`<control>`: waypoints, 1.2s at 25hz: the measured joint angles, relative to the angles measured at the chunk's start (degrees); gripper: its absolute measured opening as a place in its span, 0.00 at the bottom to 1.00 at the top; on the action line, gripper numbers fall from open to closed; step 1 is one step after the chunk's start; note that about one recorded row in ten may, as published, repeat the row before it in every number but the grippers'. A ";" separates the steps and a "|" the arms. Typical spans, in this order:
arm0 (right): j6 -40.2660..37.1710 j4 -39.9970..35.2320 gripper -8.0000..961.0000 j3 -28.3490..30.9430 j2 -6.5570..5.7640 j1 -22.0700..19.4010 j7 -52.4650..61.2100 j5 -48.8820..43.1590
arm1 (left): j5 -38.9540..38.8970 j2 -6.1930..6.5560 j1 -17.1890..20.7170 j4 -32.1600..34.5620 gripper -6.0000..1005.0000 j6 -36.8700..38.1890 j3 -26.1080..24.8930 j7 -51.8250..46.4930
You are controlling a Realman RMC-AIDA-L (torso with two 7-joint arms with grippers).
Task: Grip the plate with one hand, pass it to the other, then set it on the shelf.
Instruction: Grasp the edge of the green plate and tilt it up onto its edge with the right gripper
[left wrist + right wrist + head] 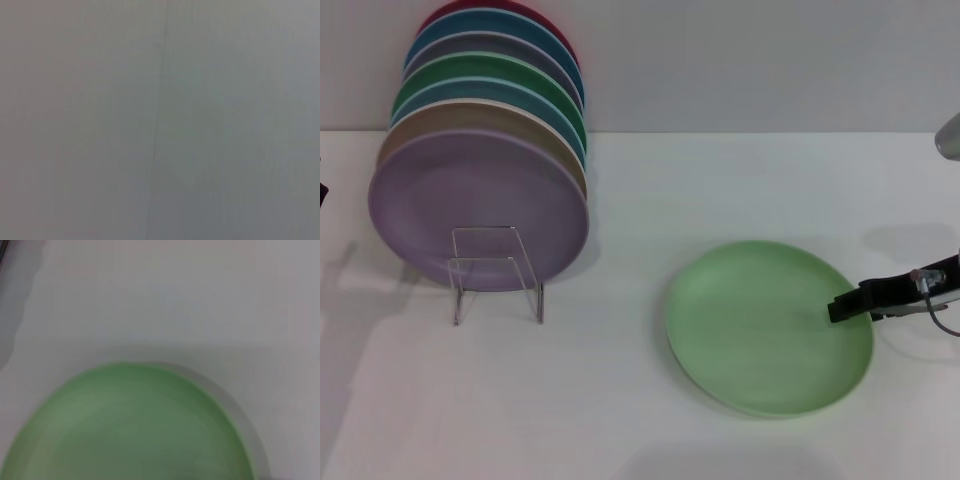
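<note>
Head view: large round pale mint-green plate (pixel 769 326) lies flat on the white table (pixel 620 420), right of centre.
Right gripper (pixel 842 306): enters from the right edge, dark fingertips at the plate's right rim, over its edge. Cannot tell whether the fingers are apart, together, or clamped on the rim.
Shelf: thin clear wire plate rack (pixel 497 272) stands left of centre, well apart from the mint-green plate.
Stack in the rack: a row of upright round plates leaning one behind another; lavender plate (pixel 478 207) in front, then tan, teal, darker green, grey-purple, blue, red at the back.
Left gripper: not seen in the head view; only a dark sliver at the left edge.
Right wrist view: near rim and inner face of the same plate (pixel 135 430) fill the lower part, white table (pixel 175 300) beyond. No fingers visible here.
Left wrist view: uniform grey surface only; no plate, no rack, no gripper.
</note>
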 joint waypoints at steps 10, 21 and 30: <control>0.00 -0.90 0.23 0.40 0.01 0.12 0.30 -0.48 | -0.33 0.09 0.12 0.00 0.81 0.45 -0.11 0.27; -0.26 -2.14 0.20 0.27 0.01 0.38 0.13 -0.53 | -0.35 0.17 0.17 0.01 0.81 0.45 -0.35 0.28; -0.62 -1.58 0.10 0.20 0.26 -0.06 -0.81 -0.53 | -0.34 0.17 0.24 0.18 0.81 0.40 -0.45 0.28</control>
